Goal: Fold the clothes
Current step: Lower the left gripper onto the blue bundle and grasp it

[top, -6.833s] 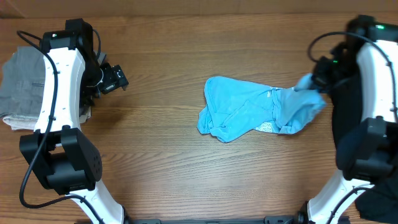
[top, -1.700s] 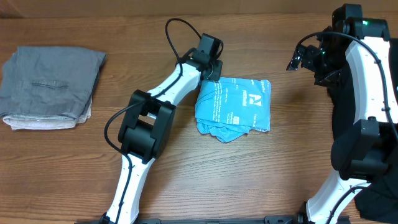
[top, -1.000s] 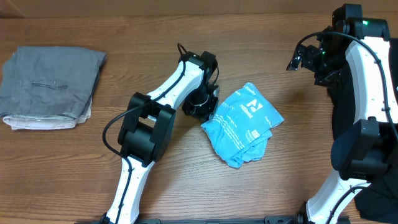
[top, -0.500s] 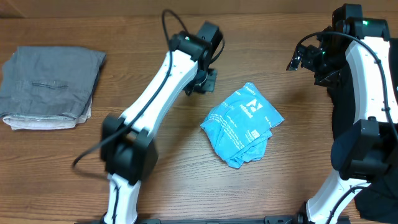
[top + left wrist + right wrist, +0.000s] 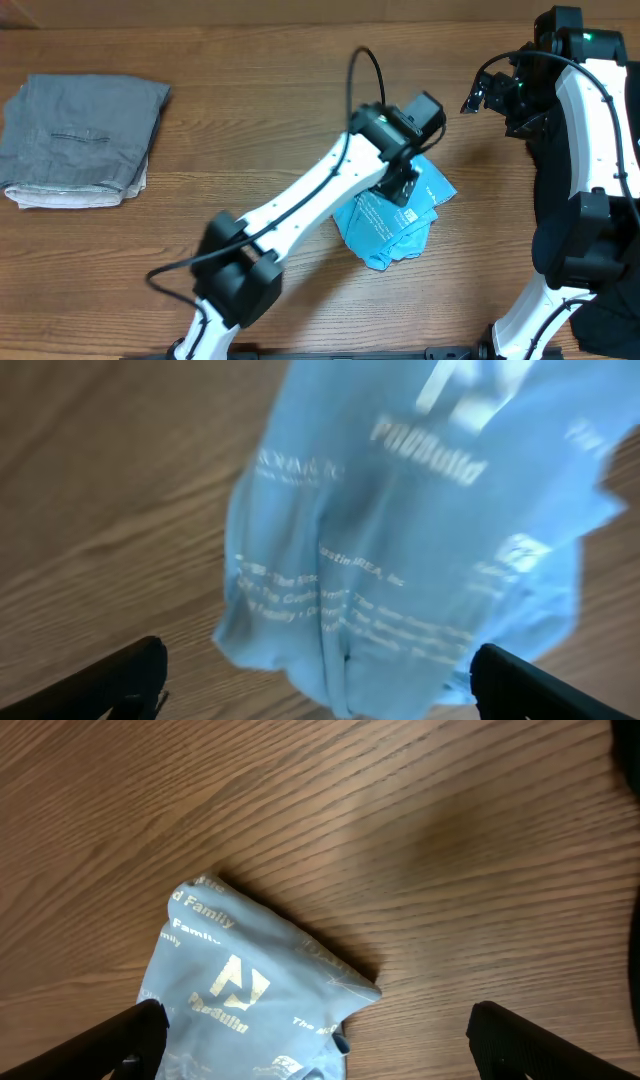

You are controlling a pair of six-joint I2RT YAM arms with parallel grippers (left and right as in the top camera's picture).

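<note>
The clothes in play are a light blue T-shirt (image 5: 385, 235), folded into a small bundle with white lettering, lying on the wooden table (image 5: 300, 70) right of centre. My left gripper (image 5: 403, 187) hovers over the bundle's upper edge, open. In the left wrist view the T-shirt (image 5: 420, 550) fills much of the frame, and the left gripper (image 5: 320, 695) has both dark fingertips (image 5: 125, 678) spread wide with nothing gripped. My right gripper (image 5: 482, 95) is raised at the far right, open and apart from the shirt. In its own view the right gripper (image 5: 330, 1045) looks down on the T-shirt (image 5: 250, 1000).
A folded grey garment stack (image 5: 80, 140) lies at the table's far left. Dark fabric (image 5: 548, 200) hangs along the right edge behind the right arm. Bare wood (image 5: 450, 840) surrounds the blue bundle.
My left arm swung right from beside the bundle to over its upper edge, and its jaws are open, as before. The T-shirt went from spread out to a small bundle, and the right gripper let go of it.
</note>
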